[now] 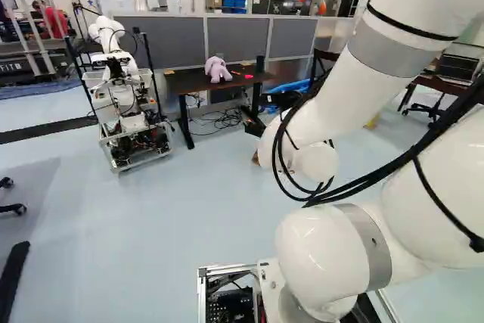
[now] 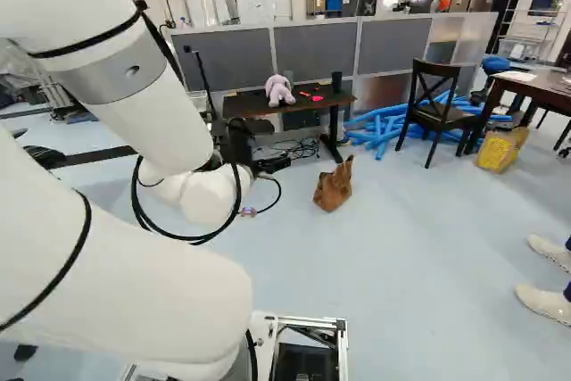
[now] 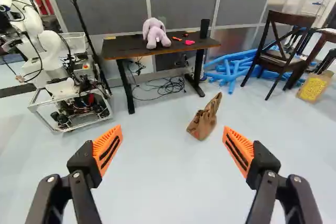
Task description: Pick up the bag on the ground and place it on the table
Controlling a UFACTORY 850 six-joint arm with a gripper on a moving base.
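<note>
Gripper [image 2: 270,165] of mine is wide open, holding nothing; brown bag [image 3: 202,125] is on floor [image 3: 157,182] at one o'clock, table [image 3: 125,49] at twelve.

Bright, diffuse light (perhaps from overhead); pale sheen on the floor [image 3: 157,182].

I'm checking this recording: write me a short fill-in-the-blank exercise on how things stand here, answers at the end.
Of the dark-topped table and the pale blue floor, the crumpled brown bag rests on the ____.
Rather than shut, the black gripper with orange pads is ____.
In the right base view, the upright black cylinder stands to the ____ of the pale purple plush toy.
The long tubes heaped near the dark wooden chair are coloured ____.

Missing words: floor; open; right; blue.
</note>
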